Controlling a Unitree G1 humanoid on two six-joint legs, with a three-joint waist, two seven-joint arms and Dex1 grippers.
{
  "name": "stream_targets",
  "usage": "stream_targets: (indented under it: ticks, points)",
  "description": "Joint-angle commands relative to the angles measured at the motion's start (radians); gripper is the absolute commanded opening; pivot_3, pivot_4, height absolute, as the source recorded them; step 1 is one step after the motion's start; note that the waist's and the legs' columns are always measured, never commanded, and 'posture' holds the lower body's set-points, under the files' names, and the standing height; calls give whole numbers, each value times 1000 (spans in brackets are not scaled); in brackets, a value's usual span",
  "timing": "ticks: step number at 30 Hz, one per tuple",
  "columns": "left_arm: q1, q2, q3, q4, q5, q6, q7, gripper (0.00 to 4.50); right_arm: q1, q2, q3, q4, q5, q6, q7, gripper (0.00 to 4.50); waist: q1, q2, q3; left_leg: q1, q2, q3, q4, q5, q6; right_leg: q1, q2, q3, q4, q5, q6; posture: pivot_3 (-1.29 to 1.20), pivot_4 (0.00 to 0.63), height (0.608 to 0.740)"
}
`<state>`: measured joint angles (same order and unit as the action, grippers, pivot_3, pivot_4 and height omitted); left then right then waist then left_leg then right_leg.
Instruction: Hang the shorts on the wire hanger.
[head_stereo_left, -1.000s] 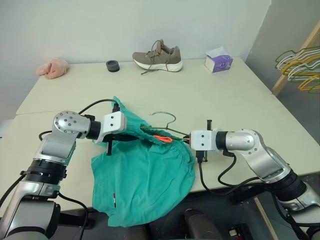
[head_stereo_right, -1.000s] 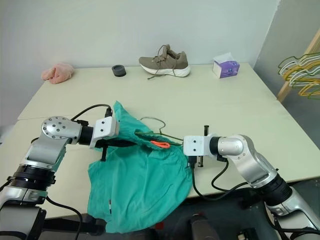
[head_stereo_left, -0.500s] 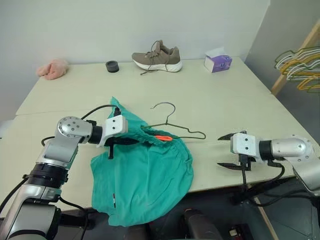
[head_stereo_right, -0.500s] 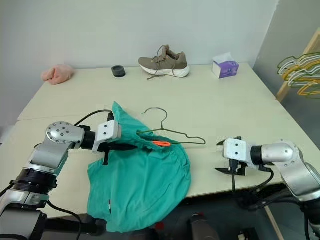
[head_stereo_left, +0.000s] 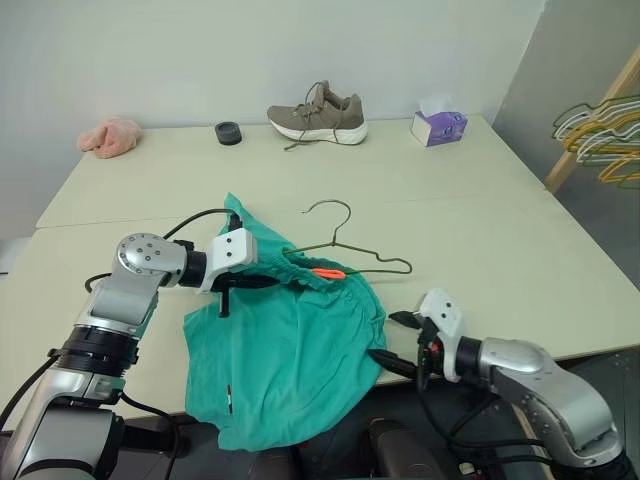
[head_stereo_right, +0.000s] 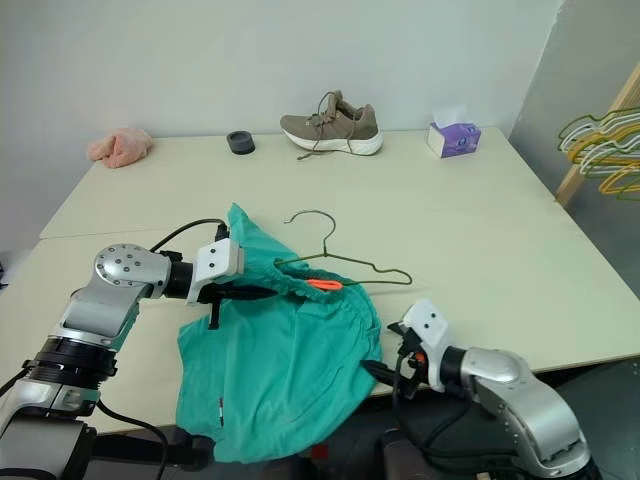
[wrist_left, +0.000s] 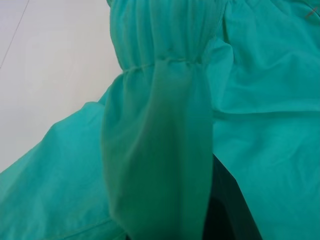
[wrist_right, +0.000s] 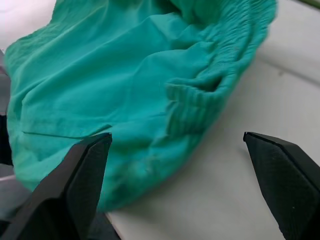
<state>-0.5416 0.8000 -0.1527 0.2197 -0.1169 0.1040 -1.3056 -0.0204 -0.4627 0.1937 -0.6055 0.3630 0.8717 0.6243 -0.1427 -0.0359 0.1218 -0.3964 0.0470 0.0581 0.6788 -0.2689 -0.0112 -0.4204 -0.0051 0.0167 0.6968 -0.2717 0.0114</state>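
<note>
Your left pincer (head_stereo_left: 262, 283) is clamped on the gathered waistband of the shorts (head_stereo_left: 290, 350), holding that corner lifted just above the tabletop (head_stereo_left: 480, 215). The rest of the teal fabric spreads toward the near edge, and its lower part hangs over that edge. The wire hanger (head_stereo_left: 350, 258) lies flat on the tabletop just behind the shorts. Its left end is tucked under or into the waistband beside the orange loop tag (head_stereo_left: 327, 273), though you cannot tell how far it reaches inside. Its hook points toward the far edge, and its right end lies bare on the tabletop.

Your right pincer (head_stereo_left: 393, 342) stands wide open and empty at the near edge, just beside the right hem of the shorts, aimed at the bunched waistband there.

The risks, as they look from here: with so much cloth past the edge, any slackening of the left grip could let the shorts slide off and drag the hanger along. If the right pincer bites too deep, it may pinch both layers shut and block the hanger's free end. Pulling the fabric sideways could also nudge the loose hanger out of the waistband.
</note>
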Motion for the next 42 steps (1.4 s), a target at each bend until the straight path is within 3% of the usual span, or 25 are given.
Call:
stream_targets:
  ticks: [1, 2, 5, 16, 21, 27, 42]
  points:
    - [-12, 4, 31, -33, -22, 1, 10, 0, -18, 27, 17, 31, -24, -14, -59, 4493, 0, 0, 0, 0, 0, 0, 0, 0, 0, 0, 0, 0, 0, 0, 0, -187, 98, 740]
    - [-11, 5, 32, -35, -22, 2, 12, 0, -22, 36, 19, 45, -30, -15, -74, 4493, 0, 0, 0, 0, 0, 0, 0, 0, 0, 0, 0, 0, 0, 0, 0, -186, 98, 740]
    - [-5, 7, 36, -42, -25, 5, 18, 0, -41, 76, 7, 88, -39, -12, -120, 3909, 1, 0, 0, 0, 0, 0, 0, 0, 0, 0, 0, 0, 0, 0, 0, -181, 97, 740]
    - [13, 0, 91, -98, -101, 116, 43, 0, -83, 72, -35, 171, -90, -82, -186, 16, 1, 0, 0, 0, 0, 0, 0, 0, 0, 0, 0, 0, 0, 0, 0, -181, 97, 740]
    - [28, 13, 140, -154, -192, 239, 39, 0, -175, -28, -88, 292, -137, -207, -139, 16, 0, 0, 0, 0, 0, 0, 0, 0, 0, 0, 0, 0, 0, 0, 0, -183, 98, 740]
    - [65, 99, 169, -252, -310, 395, -40, 0, -296, -143, -149, 444, -115, -280, -27, 16, 0, 0, 0, 0, 0, -1, -1, 0, 0, 0, 1, 0, -1, 0, 0, -172, 93, 740]
    - [110, 186, 92, -158, -133, 180, -22, 0, -276, -211, -146, 369, -98, -278, 98, 16, 4, 0, 0, 0, 0, 0, -1, 0, 0, 0, 1, 0, -1, 0, 0, -170, 91, 740]
